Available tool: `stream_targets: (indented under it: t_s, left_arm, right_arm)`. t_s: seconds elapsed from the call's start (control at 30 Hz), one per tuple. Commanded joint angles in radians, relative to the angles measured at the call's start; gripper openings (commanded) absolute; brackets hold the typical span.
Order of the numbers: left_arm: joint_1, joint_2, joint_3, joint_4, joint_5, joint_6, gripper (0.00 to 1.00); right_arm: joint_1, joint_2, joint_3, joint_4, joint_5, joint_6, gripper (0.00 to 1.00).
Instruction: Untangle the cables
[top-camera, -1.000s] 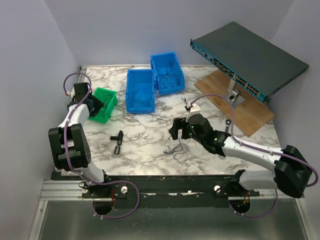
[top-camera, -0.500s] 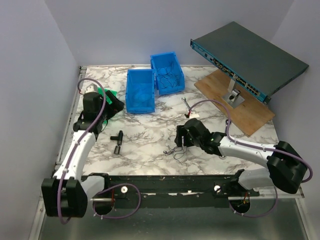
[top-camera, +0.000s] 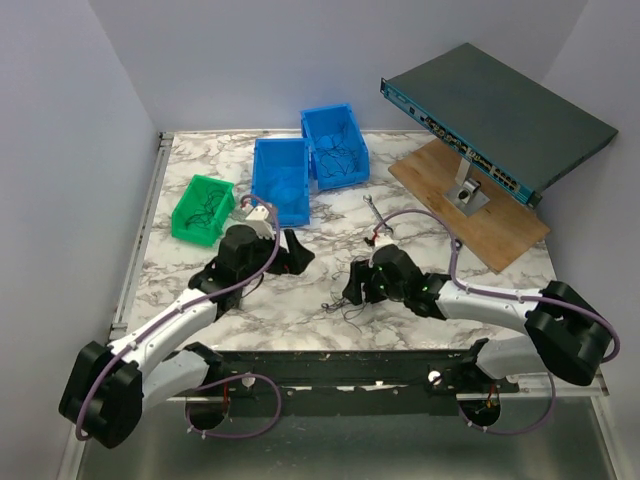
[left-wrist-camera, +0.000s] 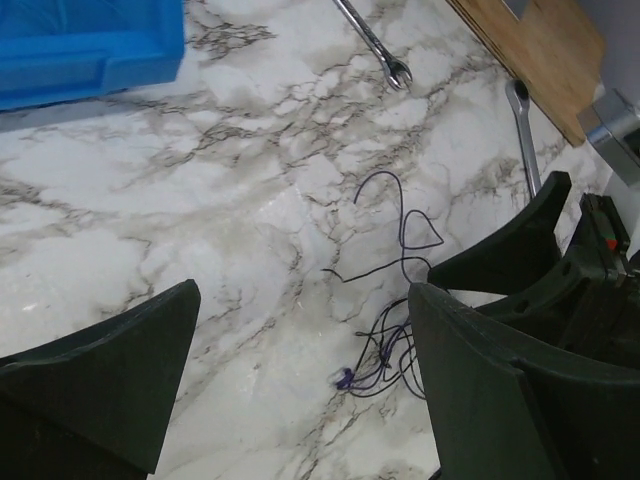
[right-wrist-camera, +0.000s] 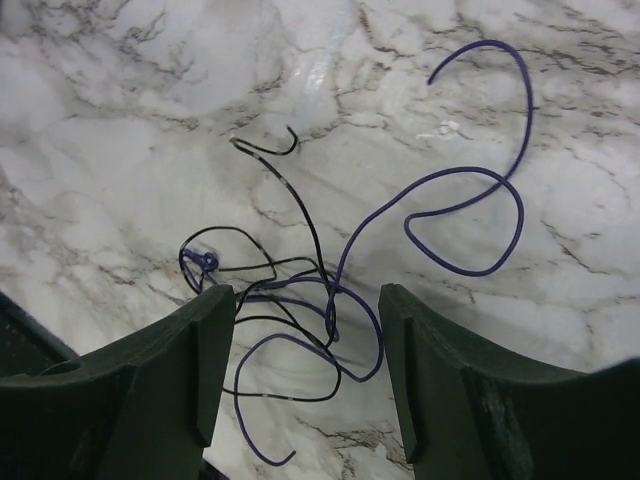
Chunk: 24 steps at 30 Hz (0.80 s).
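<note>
The cables lie as a small tangle of thin blue and black wires on the marble table, near its front edge. My right gripper is low over them. In the right wrist view its open jaws straddle the knotted cables, and a blue loop curls out beyond the fingers. My left gripper is wide open to the left of the tangle. Its wrist view looks across bare marble between its fingers at the cables and the right gripper past them.
Two blue bins and a green bin stand at the back, all but the left blue one holding more wires. A silver wrench lies behind the right gripper. A network switch sits on a wooden board at the right.
My left arm swung from the green bin to the table's middle and its gripper opened. The right gripper came down over the tangle and its jaws narrowed.
</note>
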Motion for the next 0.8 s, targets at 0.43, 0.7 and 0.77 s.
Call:
stream_targets:
  t_s: [0.43, 0.7, 0.77]
  left_arm:
    - [-0.094, 0.157, -0.044, 0.355, 0.143, 0.164, 0.86]
    - [-0.104, 0.177, -0.06, 0.392, 0.181, 0.15, 0.86]
    - [-0.112, 0.197, -0.047, 0.373, 0.184, 0.159, 0.86]
  right_arm:
    - [0.004, -0.195, -0.283, 0.505, 0.097, -0.139, 0.81]
    - [0.003, -0.206, -0.277, 0.411, 0.28, -0.052, 0.78]
    - [0.003, -0.202, -0.259, 0.358, 0.326, -0.021, 0.74]
